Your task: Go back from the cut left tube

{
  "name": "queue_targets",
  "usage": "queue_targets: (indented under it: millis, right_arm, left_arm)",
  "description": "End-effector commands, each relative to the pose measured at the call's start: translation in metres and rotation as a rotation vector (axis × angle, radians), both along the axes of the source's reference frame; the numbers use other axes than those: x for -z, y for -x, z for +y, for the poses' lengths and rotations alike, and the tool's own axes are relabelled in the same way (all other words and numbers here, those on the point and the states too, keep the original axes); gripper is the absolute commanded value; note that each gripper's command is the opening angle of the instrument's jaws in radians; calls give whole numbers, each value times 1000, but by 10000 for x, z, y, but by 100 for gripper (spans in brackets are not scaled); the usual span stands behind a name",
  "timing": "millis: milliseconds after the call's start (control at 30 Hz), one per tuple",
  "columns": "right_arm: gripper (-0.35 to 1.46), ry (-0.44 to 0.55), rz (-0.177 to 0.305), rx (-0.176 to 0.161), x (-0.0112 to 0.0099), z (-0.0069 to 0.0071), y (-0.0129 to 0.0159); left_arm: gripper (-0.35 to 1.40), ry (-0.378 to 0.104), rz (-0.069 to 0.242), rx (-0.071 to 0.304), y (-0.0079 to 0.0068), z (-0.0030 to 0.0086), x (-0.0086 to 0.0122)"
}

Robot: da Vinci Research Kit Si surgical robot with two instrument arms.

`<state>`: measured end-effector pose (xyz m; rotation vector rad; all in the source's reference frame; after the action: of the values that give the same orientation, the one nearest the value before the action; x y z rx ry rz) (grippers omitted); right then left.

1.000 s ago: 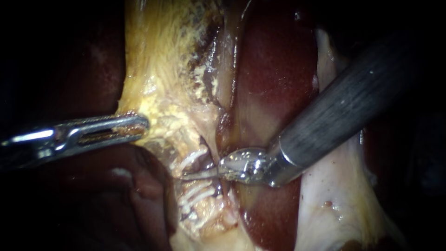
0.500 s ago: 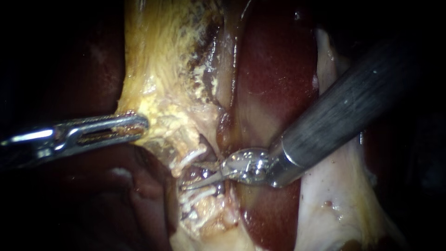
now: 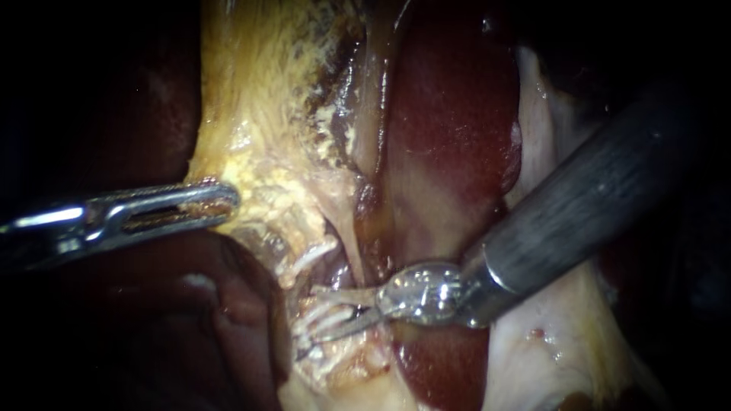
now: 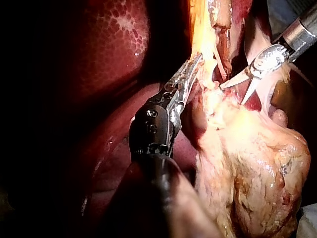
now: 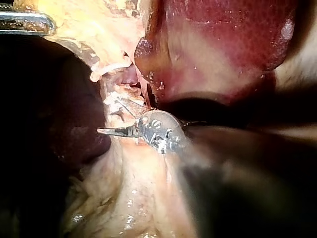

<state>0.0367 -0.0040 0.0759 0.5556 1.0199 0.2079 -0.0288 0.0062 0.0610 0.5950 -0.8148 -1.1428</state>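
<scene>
The right instrument (image 3: 314,313) is held jaws apart, white clips (image 3: 327,313) at the tips; the left instrument (image 3: 225,202) is clamped on yellowish tissue (image 3: 259,152).

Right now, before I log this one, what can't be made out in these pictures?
- The cut tube's ends, endoscope view: white clips and the right instrument's open blades crowd them; too small to tell apart.
- Left instrument, endoscope view: shaft cut off by the left edge, tip gripping yellow tissue.
- Right instrument's shaft, right wrist view: blurred, too near the camera.
- Liver edges, left wrist view: lost in shadow.
</scene>
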Motion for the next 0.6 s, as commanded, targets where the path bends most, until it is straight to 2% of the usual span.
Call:
queue_targets:
  millis: [33, 100, 233, 400, 600]
  right_arm:
    - [143, 25, 5, 1, 1, 4, 4]
    - [143, 66, 21, 18, 4, 13, 16]
    - [143, 159, 30, 20, 10, 36, 41]
    - [143, 227, 58, -5, 25, 72, 73]
    - [143, 259, 54, -29, 43, 94, 99]
  left_arm:
    - [-35, 1, 1, 2, 0, 0, 0]
    - [-35, 1, 1, 2, 0, 0, -1]
    - [-35, 1, 1, 2, -1, 1, -2]
    - [-35, 1, 1, 2, -2, 1, -3]
    - [-35, 1, 1, 2, -1, 1, -3]
